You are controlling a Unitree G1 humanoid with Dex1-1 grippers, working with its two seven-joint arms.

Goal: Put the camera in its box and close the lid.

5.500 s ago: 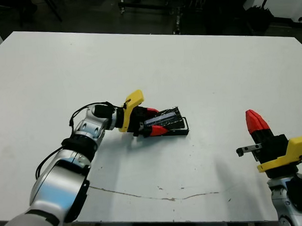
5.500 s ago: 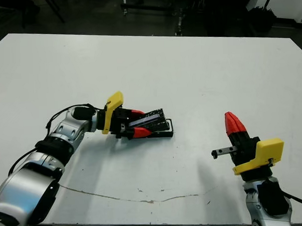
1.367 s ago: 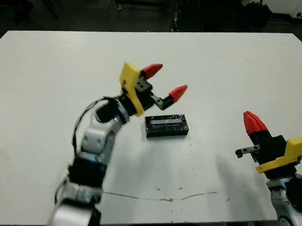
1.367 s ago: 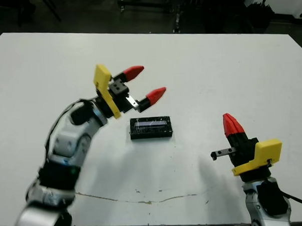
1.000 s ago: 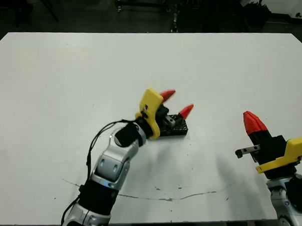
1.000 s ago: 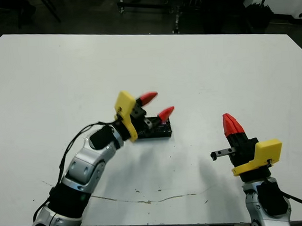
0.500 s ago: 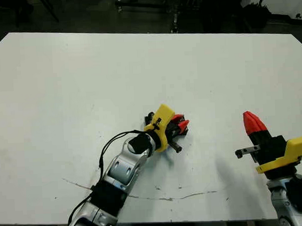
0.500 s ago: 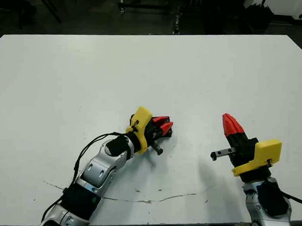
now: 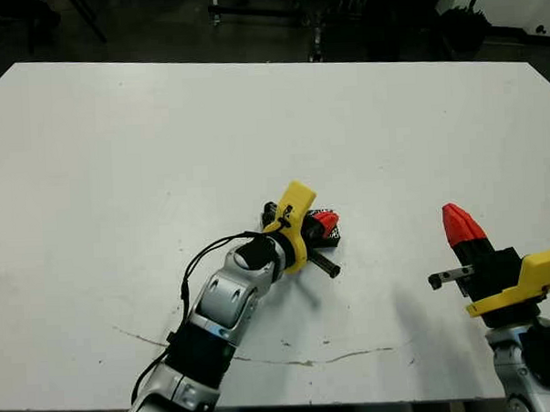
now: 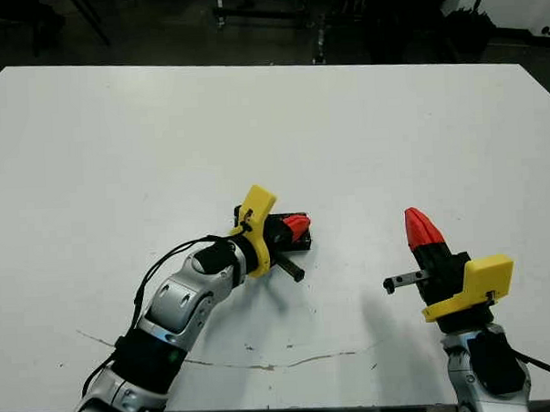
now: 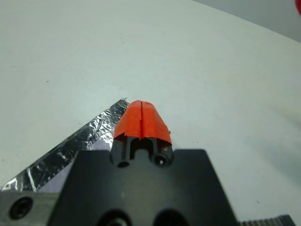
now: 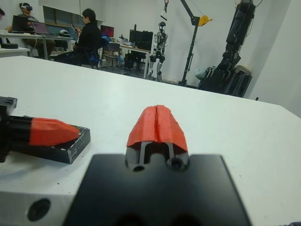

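Near the middle of the table (image 9: pixel 118 158), a little toward its front edge, the left gripper (image 9: pixel 325 224) lay low over the closed box (image 12: pixel 66 147), its two red fingertips pressed together with nothing between them and resting on the lid (image 11: pixel 75 141). That arm reached in from the front left corner, silver forearm angled up and to the right, the yellow wrist bracket standing above the box's left end, a black cable looping off the elbow. The lid sat flat on the box, its crinkled silvery stripe showing beside the fingertips; the camera could not be seen.

Close to the front right corner, well apart from the box, the right gripper (image 9: pixel 460 225) was held about level above the surface, its fingers likewise together and empty.

White and mostly bare, the surface carried a thin dark crack along its front edge. Beyond the far edge were dark equipment stands, another humanoid robot and seated people at desks.
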